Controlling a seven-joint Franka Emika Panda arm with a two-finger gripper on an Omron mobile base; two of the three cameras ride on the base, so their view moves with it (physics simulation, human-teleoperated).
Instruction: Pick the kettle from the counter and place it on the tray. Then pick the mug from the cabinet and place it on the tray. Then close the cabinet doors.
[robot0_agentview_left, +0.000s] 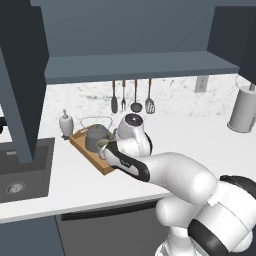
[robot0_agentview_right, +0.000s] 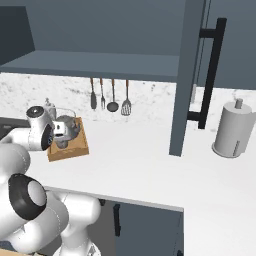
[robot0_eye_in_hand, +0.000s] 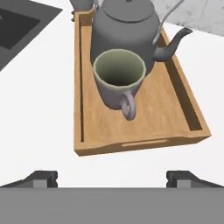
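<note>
Our gripper (robot0_eye_in_hand: 111, 177), fingers spread and empty, hangs above the tray (robot0_eye_in_hand: 144, 124).
Hand view reveals the mug (robot0_eye_in_hand: 119, 78) touching the kettle (robot0_eye_in_hand: 127, 24); base views show only part of it beside our gripper.

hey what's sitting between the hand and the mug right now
Nothing but bare surface. In the hand view, a strip of white counter and the tray's near rim and wooden floor separate the open hand from the mug.

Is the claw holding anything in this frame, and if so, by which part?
Nothing is held. The claw is open, its tips apart with nothing between them. The mug stands free on the tray, beside the kettle.
</note>
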